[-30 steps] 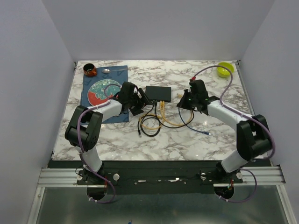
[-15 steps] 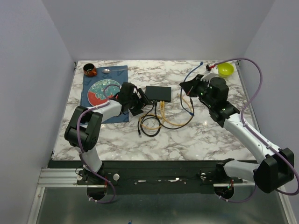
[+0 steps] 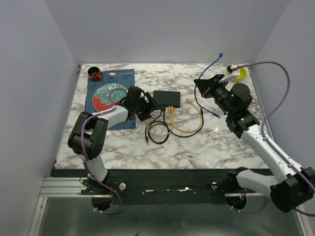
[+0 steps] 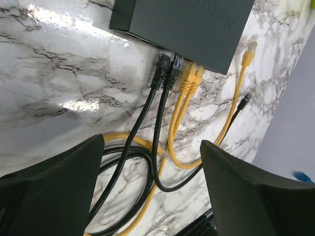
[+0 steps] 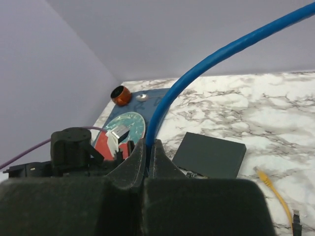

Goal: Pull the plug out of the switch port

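Your right gripper (image 5: 147, 147) is clamped on the blue cable (image 5: 197, 69), holding it in the air over the table (image 3: 197, 142) just right of the switch. Your left gripper (image 4: 151, 147) has its jaws apart and holds nothing. It sits just beside the switch (image 3: 166, 99), on the side toward the left edge. The switch lies mid-table, nearer the far edge. Yellow plugs (image 4: 189, 78) and black plugs (image 4: 165, 73) sit in its near-edge sockets.

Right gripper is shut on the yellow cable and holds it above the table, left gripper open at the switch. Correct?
Not quite. The cable in the right gripper is blue, not yellow; the right wrist view shows the jaws closed on it. The rest holds: it is held above the table, and the left gripper is open at the switch.
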